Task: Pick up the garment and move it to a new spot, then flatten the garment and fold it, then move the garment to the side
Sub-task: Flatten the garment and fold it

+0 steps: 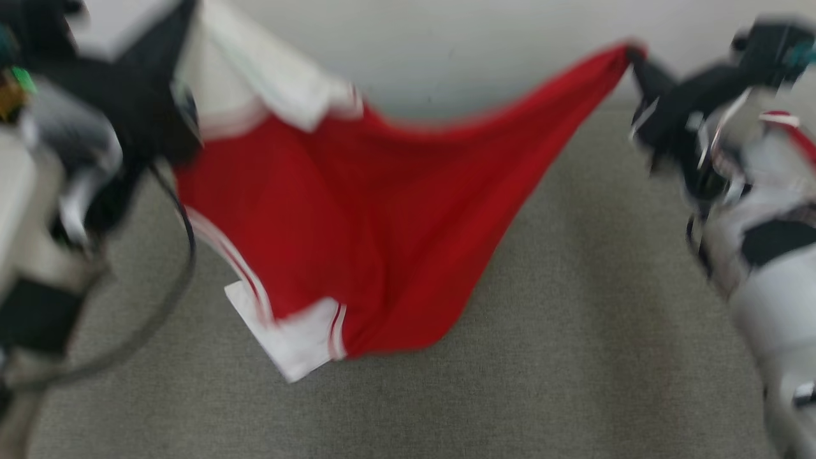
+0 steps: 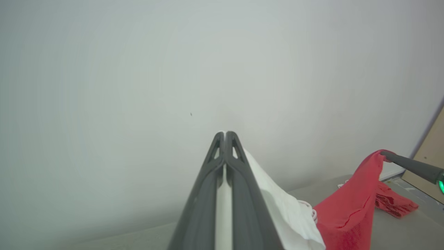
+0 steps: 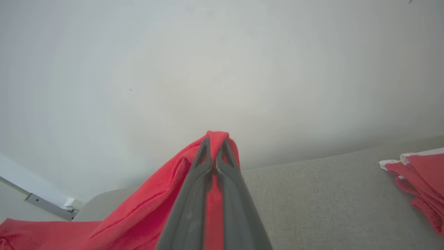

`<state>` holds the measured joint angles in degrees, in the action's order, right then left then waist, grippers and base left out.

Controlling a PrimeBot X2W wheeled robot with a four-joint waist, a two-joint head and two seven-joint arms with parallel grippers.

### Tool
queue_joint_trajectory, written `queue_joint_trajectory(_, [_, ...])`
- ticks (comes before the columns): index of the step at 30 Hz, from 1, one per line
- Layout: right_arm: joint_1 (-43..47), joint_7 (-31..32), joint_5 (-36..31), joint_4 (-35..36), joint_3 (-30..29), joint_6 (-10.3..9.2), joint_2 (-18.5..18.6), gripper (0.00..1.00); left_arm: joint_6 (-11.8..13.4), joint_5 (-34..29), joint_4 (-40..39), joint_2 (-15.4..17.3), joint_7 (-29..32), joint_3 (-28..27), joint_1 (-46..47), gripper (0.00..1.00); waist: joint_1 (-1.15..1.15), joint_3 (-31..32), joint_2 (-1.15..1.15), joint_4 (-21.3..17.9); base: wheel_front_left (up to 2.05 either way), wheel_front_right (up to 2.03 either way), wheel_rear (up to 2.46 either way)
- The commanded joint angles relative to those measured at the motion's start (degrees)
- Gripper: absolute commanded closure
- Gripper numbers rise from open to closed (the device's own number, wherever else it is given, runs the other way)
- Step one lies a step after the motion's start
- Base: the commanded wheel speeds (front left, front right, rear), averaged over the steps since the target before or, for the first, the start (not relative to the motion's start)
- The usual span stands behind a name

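Note:
The garment (image 1: 357,223) is red with white trim and hangs stretched in the air between my two grippers, its lower part sagging toward the table top. In the left wrist view my left gripper (image 2: 224,133) is shut on the garment's white edge (image 2: 277,201). The red cloth (image 2: 347,215) runs on to my right gripper's tip (image 2: 385,155). In the head view my right gripper (image 1: 632,54) pinches the red corner at the upper right. The right wrist view shows my right gripper (image 3: 215,139) shut on the red fabric (image 3: 138,215). The head view is blurred.
A grey cloth-covered table top lies below, with a pale wall (image 1: 446,51) behind. Another red and white garment (image 3: 421,173) lies on the table top to the right, also seen as a red heap (image 2: 395,205). A dark cable (image 1: 185,255) loops beside my left arm. A tan board (image 2: 432,156) leans at the far right.

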<state>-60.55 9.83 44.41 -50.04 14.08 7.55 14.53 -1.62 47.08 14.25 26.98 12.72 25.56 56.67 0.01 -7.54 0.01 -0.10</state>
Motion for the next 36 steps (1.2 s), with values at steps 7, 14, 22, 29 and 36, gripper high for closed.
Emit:
queue_joint_trajectory(7, [-28.31, 0.17, -4.44, -12.96, -5.22, -0.11, -0.52, 1.00, -1.24, -6.64, 18.51, -4.71, 0.84, 0.47, 34.21, 1.00, -0.01, -16.44, -0.01, -1.54, 0.00, 0.00, 0.00])
queue_joint_trajectory(14, [-48.62, -6.54, -8.47, -21.25, -9.39, -0.11, -0.13, 1.00, -2.63, -12.02, 33.19, -8.42, -7.84, 1.01, 58.38, 1.00, -0.01, -22.48, -0.01, -3.83, 0.00, 0.00, 0.00])
queue_joint_trajectory(22, [-54.41, -9.71, -10.66, -22.23, -8.86, -0.11, -1.04, 1.00, -4.89, -11.14, 43.63, -13.56, -17.70, 1.34, 64.10, 1.00, -0.01, -26.77, -0.01, -1.62, 0.00, 0.00, 0.00])
queue_joint_trajectory(29, [-40.21, -9.66, -5.56, -12.12, -1.44, -0.11, -2.46, 1.00, -5.95, -5.85, 43.06, -14.13, -23.54, 3.00, 52.34, 1.00, -0.01, -22.87, -0.01, -0.85, 0.00, 0.00, 0.00])
queue_joint_trajectory(36, [-16.90, -8.97, 4.22, 3.31, 8.54, -0.11, 1.67, 1.00, -5.73, -0.43, 30.37, -8.35, -25.81, 5.98, 32.51, 1.00, -0.01, -16.08, -0.01, -1.98, 0.00, 0.00, 0.00])
